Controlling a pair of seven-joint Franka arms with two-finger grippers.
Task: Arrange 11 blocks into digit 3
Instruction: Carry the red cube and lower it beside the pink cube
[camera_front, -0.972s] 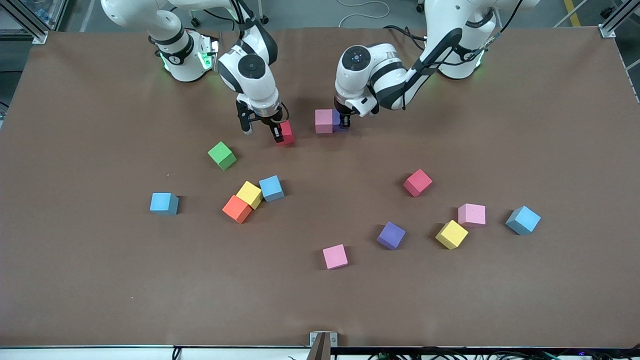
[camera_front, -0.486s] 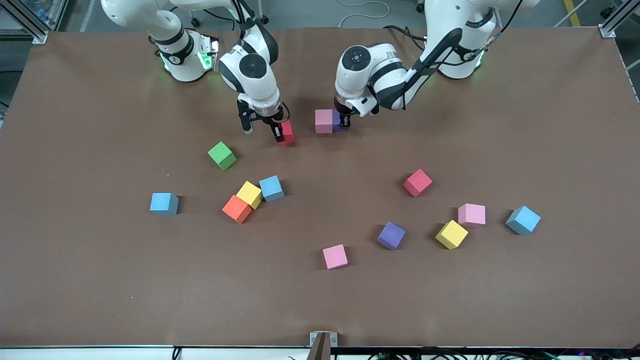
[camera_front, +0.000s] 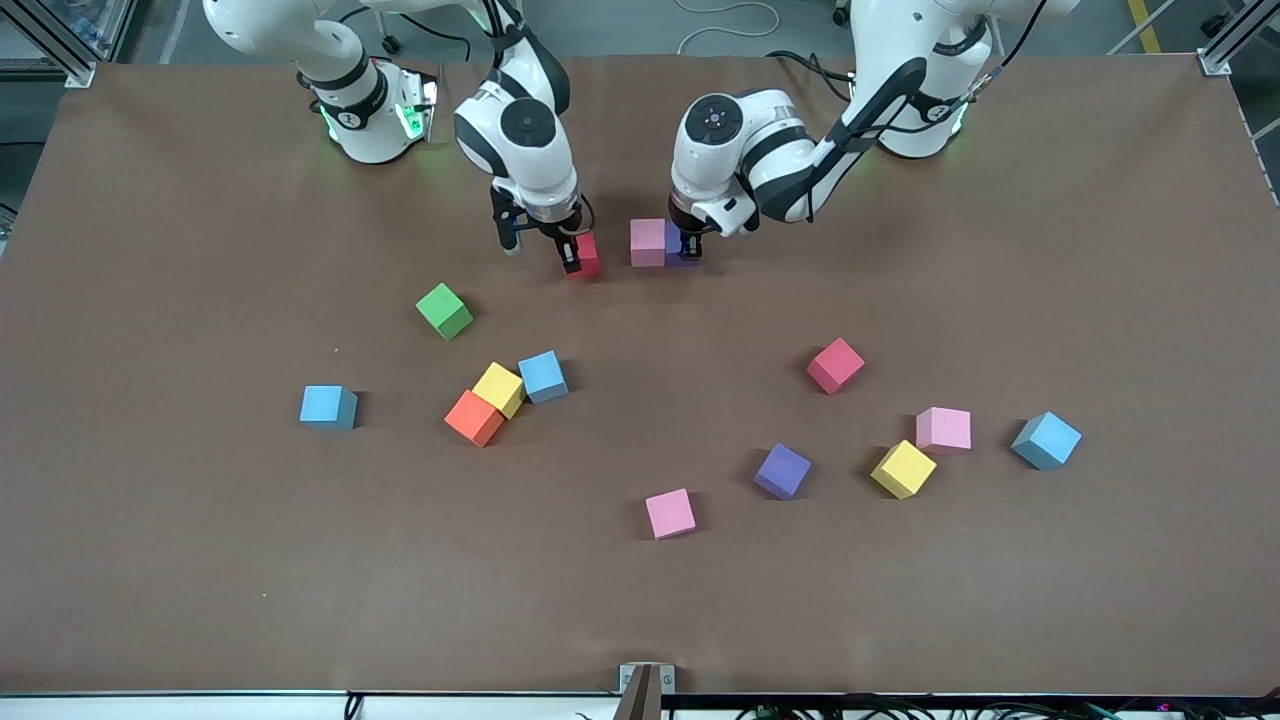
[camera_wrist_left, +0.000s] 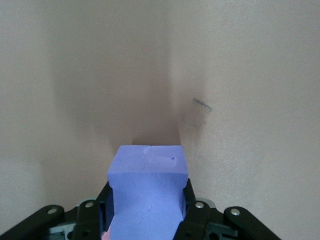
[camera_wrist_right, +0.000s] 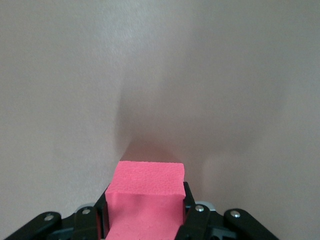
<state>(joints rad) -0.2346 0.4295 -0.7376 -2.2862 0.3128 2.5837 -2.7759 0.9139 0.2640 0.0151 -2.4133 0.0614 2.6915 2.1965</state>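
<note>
1. The right gripper (camera_front: 578, 256), gripping a red block (camera_front: 589, 253) between closed fingers, has shifted since a second ago toward the pink block (camera_front: 648, 242) in the upper centre of the front view; the gap between red and pink is narrower, though the two are still apart.
2. The left gripper (camera_front: 688, 246) has not moved; its fingers stay clamped on a purple block (camera_front: 676, 243) that touches the pink block on the side toward the left arm's end of the table. The left wrist view shows the purple block (camera_wrist_left: 147, 192) pinched between the fingers, and the right wrist view shows the red block (camera_wrist_right: 145, 202) held the same way.
3. No loose block has moved, and no brand, label or writing can be read.
4. Fourteen blocks are in view: three pink, three blue, two red, two purple, two yellow, one orange, one green.
5. Nearest the camera, lower centre: a pink block (camera_front: 670, 513), a purple block (camera_front: 782, 470) and a yellow block (camera_front: 903, 468).
6. Next, at right: a pink block (camera_front: 943, 430) and a blue block (camera_front: 1046, 440); at left, a blue block (camera_front: 328, 407) and an orange block (camera_front: 474, 418) touching a yellow block (camera_front: 499, 389) that touches a blue block (camera_front: 543, 377).
7. Farther up: a red block (camera_front: 835, 365) and a green block (camera_front: 444, 311).
8. The digit 3 so far is only the pink and purple pair on the brown table (camera_front: 200, 560).
</note>
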